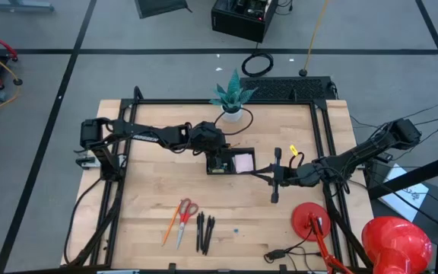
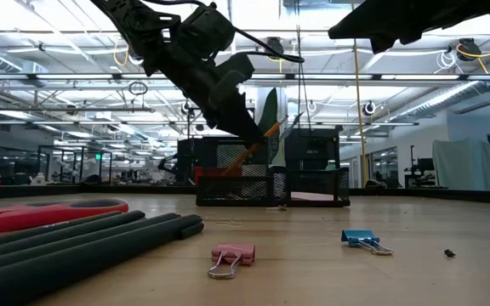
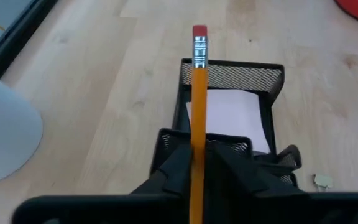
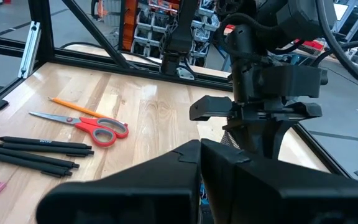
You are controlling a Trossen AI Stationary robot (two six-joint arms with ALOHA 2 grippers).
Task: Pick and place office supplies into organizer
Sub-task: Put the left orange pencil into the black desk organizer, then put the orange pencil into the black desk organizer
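**Mia:** Left claw (image 1: 217, 156) first. Seen from up high, where is it?

**Ben:** It hangs right over the black organizer (image 1: 220, 166) in the middle of the table. A pink sticky-note pad (image 1: 243, 162) lies in the organizer's wide part. The right claw (image 1: 268, 176) waits just beside the organizer, on its other side. Its fingers are pressed together and it holds nothing.

**Mia:** What lies near the front edge?

**Ben:** Red-handled scissors (image 1: 185, 217), a second orange pencil (image 1: 171, 224) touching them, and four black pens (image 1: 204, 232) next to those.

**Mia:** And from table height?

**Ben:** The left claw (image 2: 247, 126) points down at a slant. It is letting go of an orange pencil (image 2: 258, 143), and the pencil's low end dips into the organizer (image 2: 270, 187). Up close lie the pens (image 2: 83, 242), the scissors (image 2: 58, 212), a pink clip (image 2: 232, 255) and a blue clip (image 2: 362, 240).

**Mia:** What does the left wrist camera see?

**Ben:** The orange pencil (image 3: 199, 99) sits between the two dark fingers (image 3: 173, 168). Its red eraser end sticks out over the organizer (image 3: 232, 71). The pink pad (image 3: 229, 112) is inside. A white plant pot (image 3: 5, 130) stands off to one side.

**Mia:** And the right wrist camera?

**Ben:** The right claw (image 4: 199, 146) is closed. Farther off, the scissors (image 4: 95, 127), the pens (image 4: 36, 152) and the second pencil (image 4: 73, 107) lie on the wood.
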